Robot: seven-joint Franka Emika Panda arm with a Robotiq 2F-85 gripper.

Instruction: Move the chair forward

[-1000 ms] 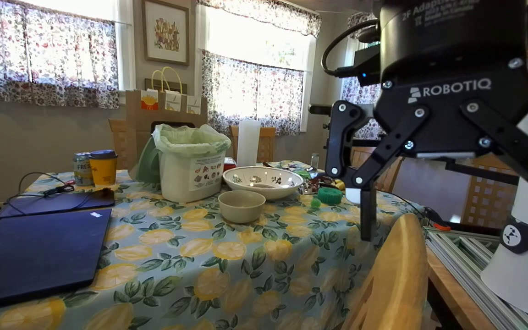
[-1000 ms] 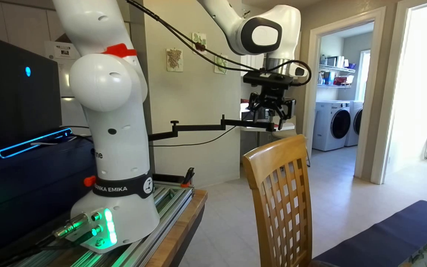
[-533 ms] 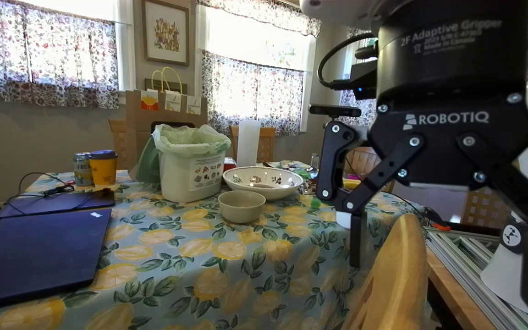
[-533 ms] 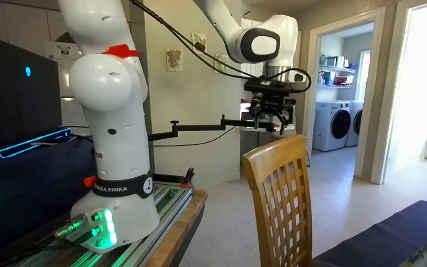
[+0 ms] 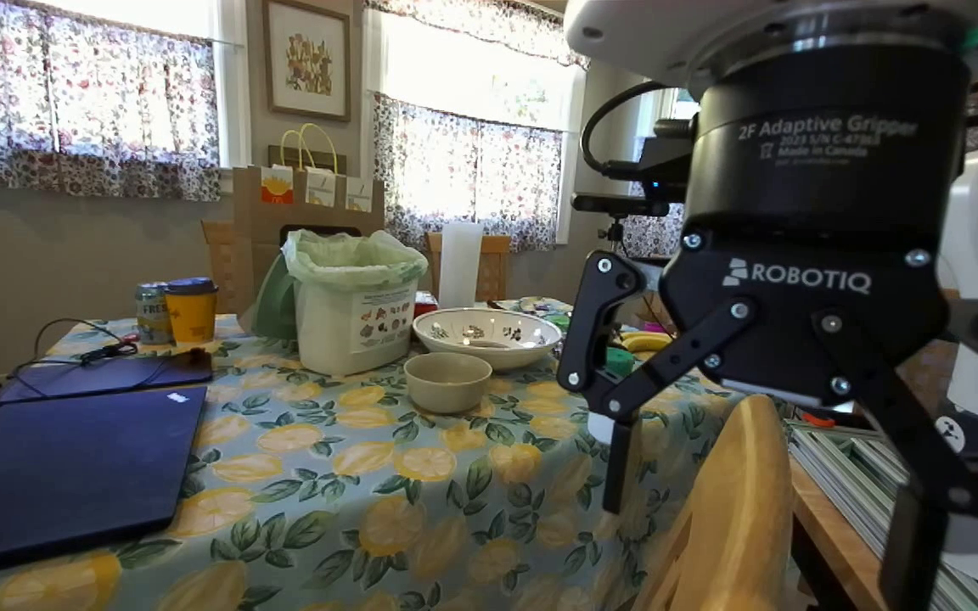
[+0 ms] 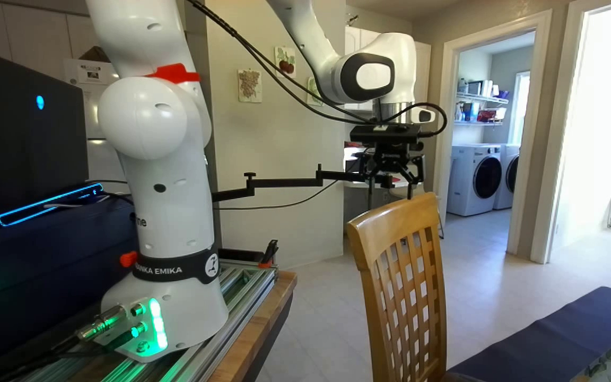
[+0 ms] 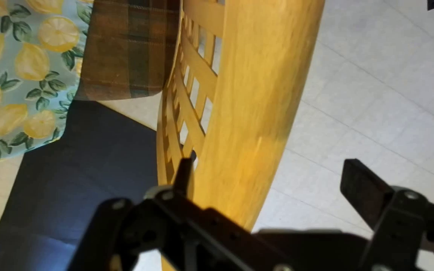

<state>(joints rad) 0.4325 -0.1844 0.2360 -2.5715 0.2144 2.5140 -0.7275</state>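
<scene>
The chair is light tan wood with a wide curved top rail and a lattice back. It shows in both exterior views (image 5: 744, 501) (image 6: 390, 217) and fills the middle of the wrist view (image 7: 258, 113). My gripper (image 5: 756, 547) is open and empty, pointing down just above the rail; it also shows in an exterior view (image 6: 390, 201). In the wrist view, the gripper (image 7: 268, 165) has its left finger over the rail's lattice-side edge and its right finger over the floor. I cannot tell whether a fingertip touches the rail. The chair's legs are hidden.
A table with a lemon-print cloth (image 5: 421, 509) stands beside the chair, holding a white bin (image 5: 353, 339), a small bowl (image 5: 446, 386) and a laptop (image 5: 73, 467). A black mounting arm (image 6: 284, 182) reaches out behind the gripper. The robot's bench has a wooden edge (image 6: 255, 323).
My gripper has come down towards the chair's top rail and shifted somewhat left in an exterior view. It stays open. The chair has not moved.
</scene>
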